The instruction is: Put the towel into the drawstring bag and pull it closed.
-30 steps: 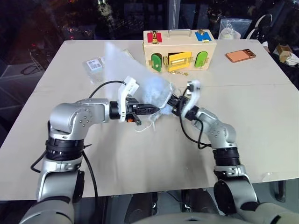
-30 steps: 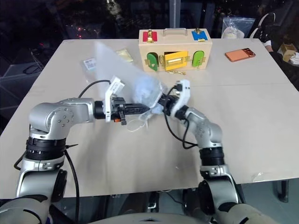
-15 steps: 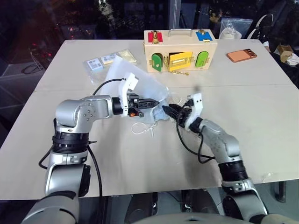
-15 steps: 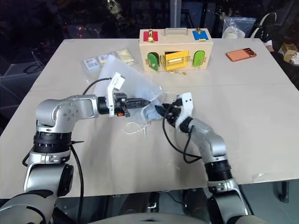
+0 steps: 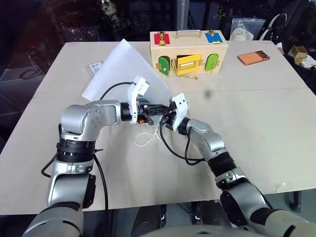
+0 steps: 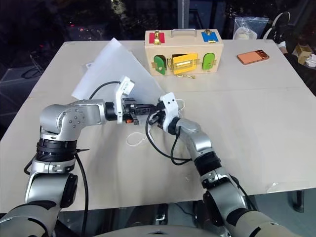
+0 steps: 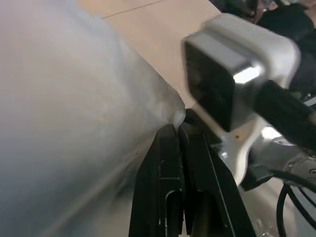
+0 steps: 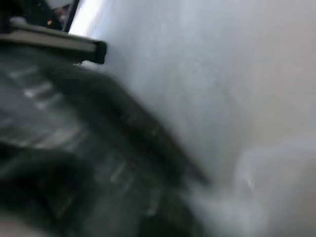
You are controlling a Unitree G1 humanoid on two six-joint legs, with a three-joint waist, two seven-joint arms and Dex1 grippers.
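Note:
The drawstring bag (image 5: 123, 69) is lifted off the table and stands as a white sheet, slanting up toward the far left. My left gripper (image 5: 162, 109) is shut on its lower edge; in the left wrist view the fingers (image 7: 168, 163) press together on the fabric. My right gripper (image 5: 165, 120) sits right against the left fingertips at the bag's corner, and its white wrist housing (image 7: 232, 74) is close by. It is shut, and what it pinches is hidden. A loop of white cord (image 5: 144, 138) lies on the table below. The towel is hidden.
A wooden latch box (image 5: 189, 52) stands at the back centre. An orange phone (image 5: 254, 58) lies to its right. A clear packet with cards (image 5: 96, 66) peeks out behind the bag. A plastic bag (image 5: 244, 29) sits at the far right edge.
The bag has swung up and flattened toward the far left, hiding the towel. My right gripper opened, moved left to the left fingertips and shut again. The left hand has barely moved.

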